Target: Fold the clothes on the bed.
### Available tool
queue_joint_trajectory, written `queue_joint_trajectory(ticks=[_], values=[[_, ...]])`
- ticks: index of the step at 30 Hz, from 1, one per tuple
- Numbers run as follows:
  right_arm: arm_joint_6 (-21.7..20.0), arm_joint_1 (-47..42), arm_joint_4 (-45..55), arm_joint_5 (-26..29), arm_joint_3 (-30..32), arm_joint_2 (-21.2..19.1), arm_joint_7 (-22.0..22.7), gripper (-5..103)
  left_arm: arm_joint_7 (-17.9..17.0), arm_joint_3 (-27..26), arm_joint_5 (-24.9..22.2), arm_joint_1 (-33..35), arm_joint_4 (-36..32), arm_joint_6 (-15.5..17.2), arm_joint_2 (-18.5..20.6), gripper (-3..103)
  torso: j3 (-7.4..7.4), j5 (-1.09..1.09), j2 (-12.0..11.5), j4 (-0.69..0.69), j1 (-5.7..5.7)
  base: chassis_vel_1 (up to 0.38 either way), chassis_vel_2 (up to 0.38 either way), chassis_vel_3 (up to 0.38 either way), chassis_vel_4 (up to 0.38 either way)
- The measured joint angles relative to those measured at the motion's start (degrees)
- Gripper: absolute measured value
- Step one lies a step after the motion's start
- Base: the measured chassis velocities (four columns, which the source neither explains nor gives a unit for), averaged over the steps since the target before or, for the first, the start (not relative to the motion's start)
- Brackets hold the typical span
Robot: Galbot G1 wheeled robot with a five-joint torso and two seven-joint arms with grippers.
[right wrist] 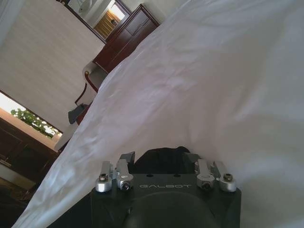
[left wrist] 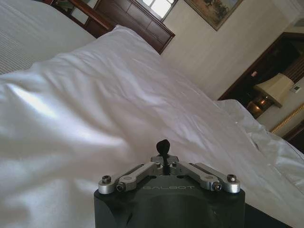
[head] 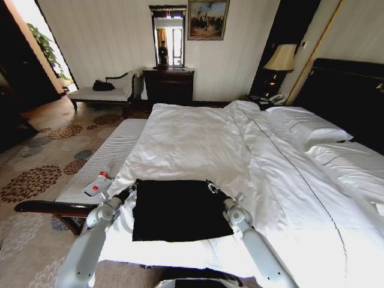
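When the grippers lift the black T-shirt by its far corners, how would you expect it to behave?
Probably floppy: the T-shirt lies flat against the duvet, so it should drape and sag between the left gripper and right gripper. Likely light, being thin. It may drag on the soft, wrinkled duvet.

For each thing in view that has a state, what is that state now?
black T-shirt: lying flat as a dark rectangle on the white duvet, only the far left corner pinched.
left end effector: shut on the T-shirt's far left corner.
right end effector: closing on its far right corner.
bed: made.
table lamp: off.
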Motion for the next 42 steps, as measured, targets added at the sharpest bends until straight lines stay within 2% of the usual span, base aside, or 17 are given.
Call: queue_joint_trajectory(ticks=[1,2,5,6,8,9,11,12,15,26,31,35,42], values=[[0.1,0.0,-0.2,-0.2,0.0,-0.2,-0.1,54,0.1,0.0,0.0,-0.1,0.0,0.0,0.0,1,0.00,0.00,0.0,0.00,0.00,0.000,0.000,0.000,0.000],[0.1,0.0,-0.2,-0.2,0.0,-0.2,-0.1,54,0.1,0.0,0.0,-0.1,0.0,0.0,0.0,1,0.00,0.00,0.0,0.00,0.00,0.000,0.000,0.000,0.000],[0.4,0.0,-0.7,-1.0,0.0,-0.3,-0.3,37,0.2,0.0,0.0,-0.2,0.2,-0.1,0.1,1,0.00,0.00,0.0,0.00,0.00,0.000,0.000,0.000,0.000],[0.4,0.0,-0.7,-1.0,0.0,-0.3,-0.3,37,0.2,0.0,0.0,-0.2,0.2,-0.1,0.1,1,0.00,0.00,0.0,0.00,0.00,0.000,0.000,0.000,0.000],[0.6,0.1,-1.1,-1.7,-0.2,-0.3,-0.5,27,0.2,0.0,0.0,-0.2,0.3,-0.2,0.1,1,0.00,0.00,0.0,0.00,0.00,0.000,0.000,0.000,0.000],[0.7,0.1,-1.2,-2.0,-0.4,-0.2,-0.6,27,0.2,0.0,0.1,-0.2,0.3,-0.2,0.0,1,0.00,0.00,0.0,0.00,0.00,0.000,0.000,0.000,0.000],[0.9,0.3,-1.5,-2.4,-0.8,-0.1,-0.7,15,0.3,-0.1,0.1,-0.2,0.3,-0.3,0.0,1,0.00,0.00,0.0,0.00,0.00,0.000,0.000,0.000,0.000],[0.9,0.3,-1.5,-2.4,-0.8,-0.1,-0.7,15,0.3,-0.1,0.1,-0.2,0.3,-0.3,0.0,1,0.00,0.00,0.0,0.00,0.00,0.000,0.000,0.000,0.000],[1.3,0.9,-1.9,-2.7,-1.0,0.2,-0.8,2,0.4,-0.2,0.1,-0.2,0.3,-0.4,0.1,1,0.00,0.00,0.0,0.00,0.00,0.000,0.000,0.000,0.000],[2.6,2.2,-1.7,-1.8,0.7,-0.2,-0.8,1,0.9,-0.8,-2.2,-1.8,0.9,-0.7,0.4,1,0.00,0.00,0.0,0.00,0.00,0.000,0.000,0.000,0.000],[4.9,2.4,0.3,1.4,2.7,-0.3,-1.8,1,2.8,-1.8,-5.2,-2.2,-0.1,-1.4,-0.2,1,0.00,0.01,0.0,0.00,0.00,0.000,0.000,0.000,0.000],[8.0,1.3,2.1,2.8,3.8,0.1,-4.4,1,4.8,-2.8,-8.9,-1.9,-1.7,-2.2,-1.2,1,0.00,0.00,0.0,-0.01,0.00,0.000,0.000,0.000,0.000],[12.5,0.4,1.8,2.5,4.0,1.2,-9.8,1,6.2,-3.3,-10.2,-1.1,-2.7,-3.0,-1.9,1,0.00,0.00,0.0,0.00,0.00,0.000,0.000,0.000,0.000]])
